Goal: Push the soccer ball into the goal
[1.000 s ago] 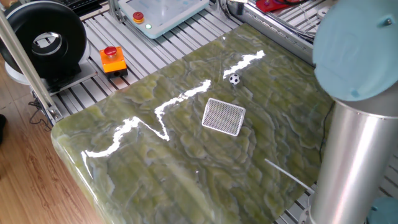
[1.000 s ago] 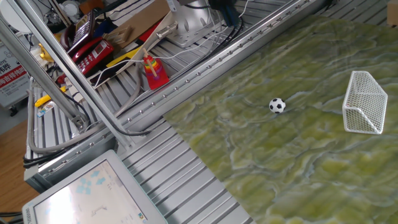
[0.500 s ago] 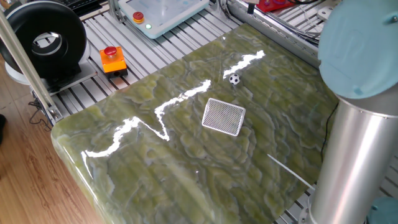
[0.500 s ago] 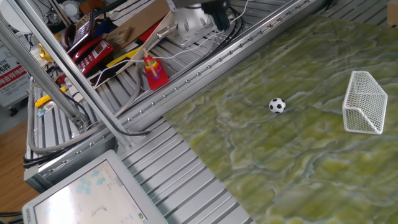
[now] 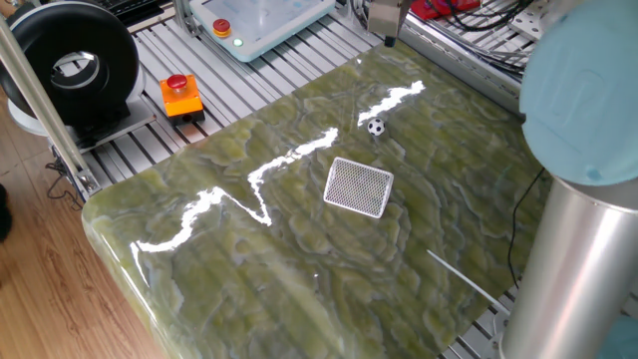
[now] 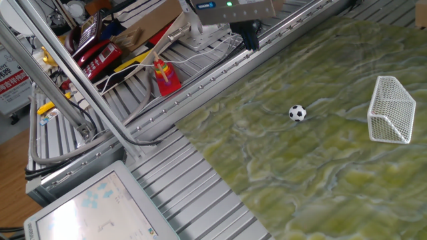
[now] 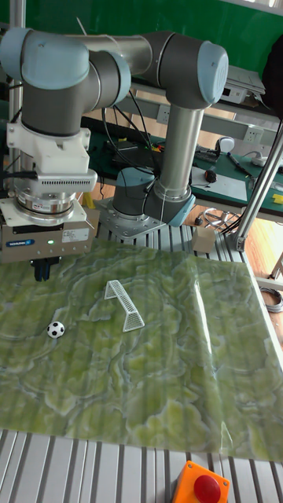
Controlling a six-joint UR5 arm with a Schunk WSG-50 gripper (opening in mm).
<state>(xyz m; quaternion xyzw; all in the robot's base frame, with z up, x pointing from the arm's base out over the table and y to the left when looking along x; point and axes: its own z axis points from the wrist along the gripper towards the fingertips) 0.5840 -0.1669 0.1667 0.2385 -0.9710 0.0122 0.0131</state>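
The soccer ball (image 5: 375, 127) (image 6: 297, 113) (image 7: 55, 330) is a tiny black-and-white ball resting on the green marbled mat. The goal (image 5: 359, 186) (image 6: 390, 110) (image 7: 124, 304), a small white frame with grey mesh, stands a short way from the ball, apart from it. My gripper (image 5: 388, 38) (image 6: 251, 43) (image 7: 41, 273) hangs over the mat's edge behind the ball, on the side away from the goal, and does not touch it. Its dark fingers look pressed together with nothing between them.
An orange box with a red button (image 5: 182, 97) (image 7: 200, 481) sits on the slatted metal table off the mat. A black reel (image 5: 70, 65) and a white panel device (image 5: 259, 20) lie beyond it. A red bottle (image 6: 165, 77) and cables lie past the rail. My arm's column (image 5: 578, 209) stands at the right.
The gripper has come down and across into view toward the mat edge near the ball. Ball and goal have stayed put.
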